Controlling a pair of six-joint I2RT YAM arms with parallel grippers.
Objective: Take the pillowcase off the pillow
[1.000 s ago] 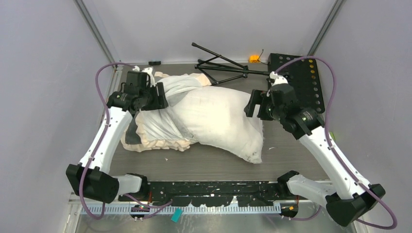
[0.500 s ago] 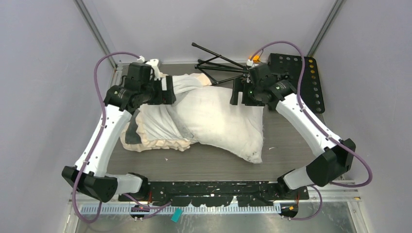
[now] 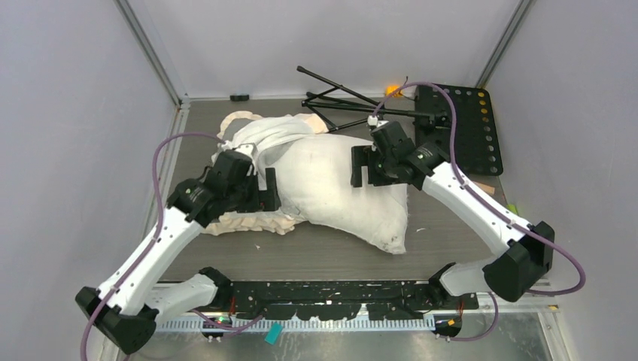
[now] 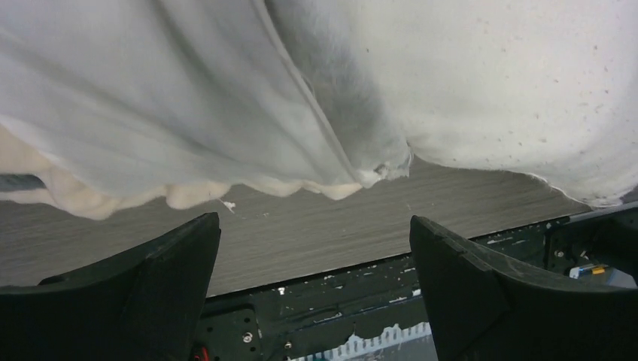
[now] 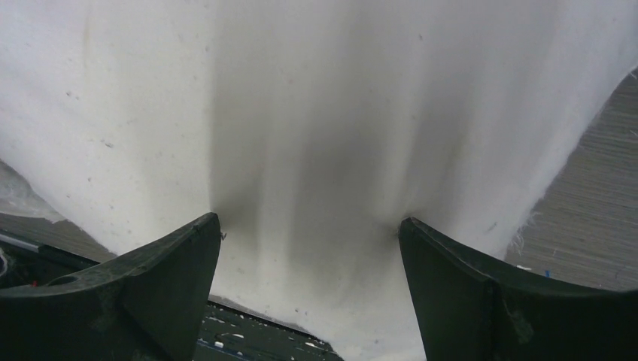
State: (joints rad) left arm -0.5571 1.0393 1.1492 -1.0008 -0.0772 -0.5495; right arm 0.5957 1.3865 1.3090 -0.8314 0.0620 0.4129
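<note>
Pillow (image 3: 338, 192) lies across centre of surface (image 3: 451, 241), long axis roughly 10 to 4 o'clock. Pillowcase (image 3: 259, 135) bunched over its 9 o'clock end only; cream frill (image 3: 248, 224) spills onto surface at 8 o'clock. Left gripper (image 3: 269, 189) over the case edge, fingers released, spread wide, nothing between. Right gripper (image 3: 360, 169) at pillow's 1 o'clock side, fingers spread wide, tips against bare pillow fabric, not clenched

white arms (image 3: 150, 248), black joints (image 3: 511, 267), purple cables (image 3: 156, 169)
</note>
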